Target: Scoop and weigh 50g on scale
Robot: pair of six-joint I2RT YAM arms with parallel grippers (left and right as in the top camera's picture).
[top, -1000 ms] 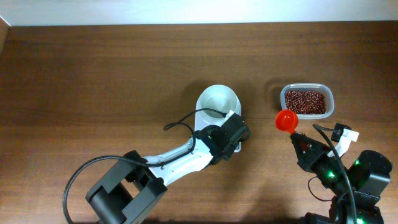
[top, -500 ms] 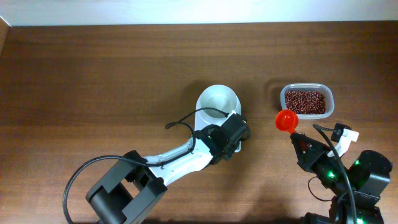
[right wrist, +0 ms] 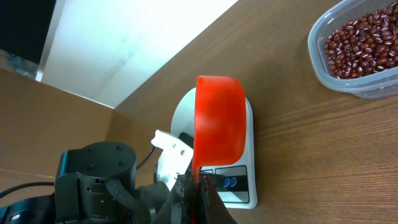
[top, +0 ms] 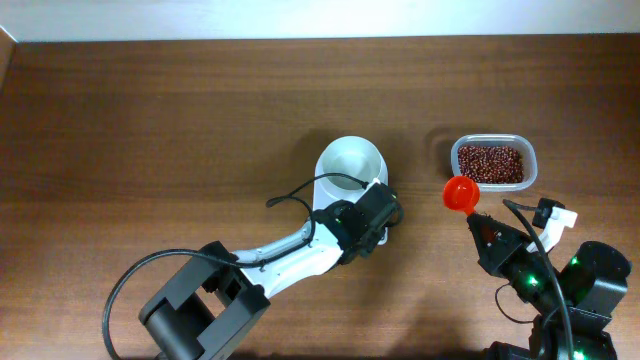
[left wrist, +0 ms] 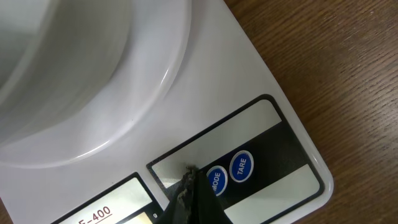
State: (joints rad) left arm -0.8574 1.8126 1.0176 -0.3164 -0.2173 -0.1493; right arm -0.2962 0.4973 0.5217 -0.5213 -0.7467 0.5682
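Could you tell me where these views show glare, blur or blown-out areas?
Overhead: evenly lit and sharp, the bowl bright but not washed out. Left wrist: a small glint on the edge of the scale's round plate; the left gripper dark and soft at the bottom edge; the scale's button labels crisp. Right wrist: the red scoop sharp, the pale wall behind nearly blown out.

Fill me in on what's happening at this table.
The left gripper, fingers shut, is pressing its tip on the scale's button panel, just left of the MODE button. The white bowl on the scale looks empty. The right gripper holds a red scoop by its handle, between the scale and the tub of red beans. No beans show in the scoop from overhead, so scooping hasn't started.
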